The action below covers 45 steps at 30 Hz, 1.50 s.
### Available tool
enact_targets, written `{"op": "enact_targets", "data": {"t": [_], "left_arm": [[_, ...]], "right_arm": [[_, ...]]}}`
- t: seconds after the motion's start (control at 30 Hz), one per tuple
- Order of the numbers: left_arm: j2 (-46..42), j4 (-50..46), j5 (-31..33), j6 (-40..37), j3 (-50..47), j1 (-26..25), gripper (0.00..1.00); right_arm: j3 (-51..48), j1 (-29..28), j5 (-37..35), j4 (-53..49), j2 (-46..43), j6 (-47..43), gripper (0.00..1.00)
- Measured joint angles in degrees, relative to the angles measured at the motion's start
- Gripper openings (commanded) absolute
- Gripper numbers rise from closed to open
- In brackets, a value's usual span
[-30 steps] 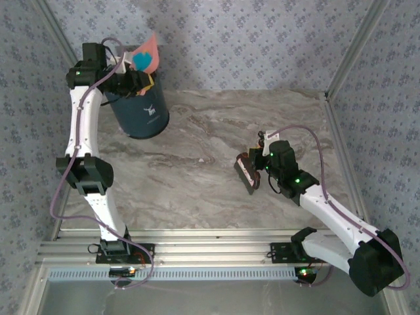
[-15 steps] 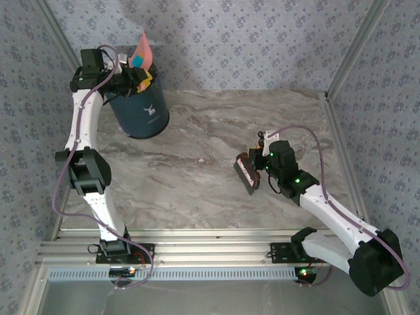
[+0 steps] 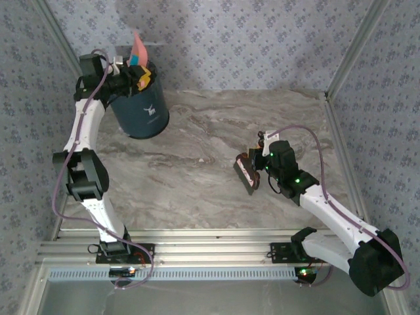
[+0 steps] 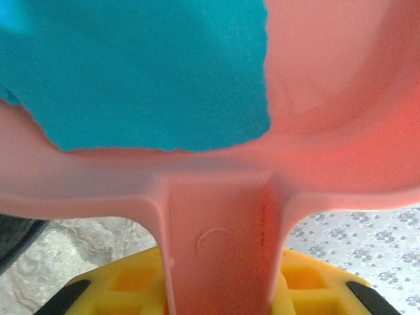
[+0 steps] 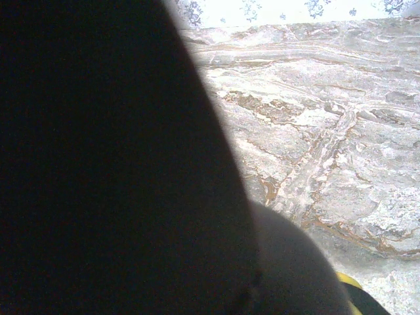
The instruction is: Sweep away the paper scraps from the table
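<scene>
Marble-veined desk (image 3: 197,177) lies open from the dark blue bin (image 3: 141,118) in its far-left corner across to the right wall, with aluminium rails (image 3: 197,252) along the edge nearest the arms. Counted: one bin, one pink dustpan (image 3: 138,47), one dark brush (image 3: 246,172), one teal paper scrap (image 4: 144,72). Left fingers (image 4: 125,285) are clenched on the dustpan's handle, holding the pan tilted steeply above the bin's rim with the scrap inside it. Right fingers (image 3: 261,161) are clenched on the brush, well right of the bin and held well above the desk.
</scene>
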<state>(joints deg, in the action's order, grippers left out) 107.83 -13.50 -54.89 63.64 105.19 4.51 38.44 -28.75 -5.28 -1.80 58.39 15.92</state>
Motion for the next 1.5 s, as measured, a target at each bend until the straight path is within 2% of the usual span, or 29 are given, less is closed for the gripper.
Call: {"op": "enact_targets", "data": {"t": [0.3,0.63,0.8,1.23,1.37,1.5], "left_arm": [[-1.9,24.4,0.4,23.2,-11.6,0.0,0.0],[-1.2,46.5,2.2,43.9,-17.4,0.0,0.0],[-0.3,53.2,4.1,51.0,-18.4,-0.2,0.0],[-0.3,65.2,10.1,56.0,-22.8,-2.5,0.0],[-0.5,64.1,10.1,55.9,-22.8,-2.8,0.0],[-2.6,56.5,7.9,49.4,-22.8,-2.8,0.0]], "right_arm": [[0.0,0.0,0.2,0.0,0.0,0.0,0.0],[0.0,0.0,0.2,0.0,0.0,0.0,0.0],[0.0,-0.2,0.2,0.0,0.2,0.0,0.0],[0.0,-0.5,0.2,0.0,0.3,0.0,0.0],[0.0,-0.6,0.1,0.0,0.3,0.0,0.0],[0.0,-0.7,0.1,0.0,0.2,0.0,0.0]]}}
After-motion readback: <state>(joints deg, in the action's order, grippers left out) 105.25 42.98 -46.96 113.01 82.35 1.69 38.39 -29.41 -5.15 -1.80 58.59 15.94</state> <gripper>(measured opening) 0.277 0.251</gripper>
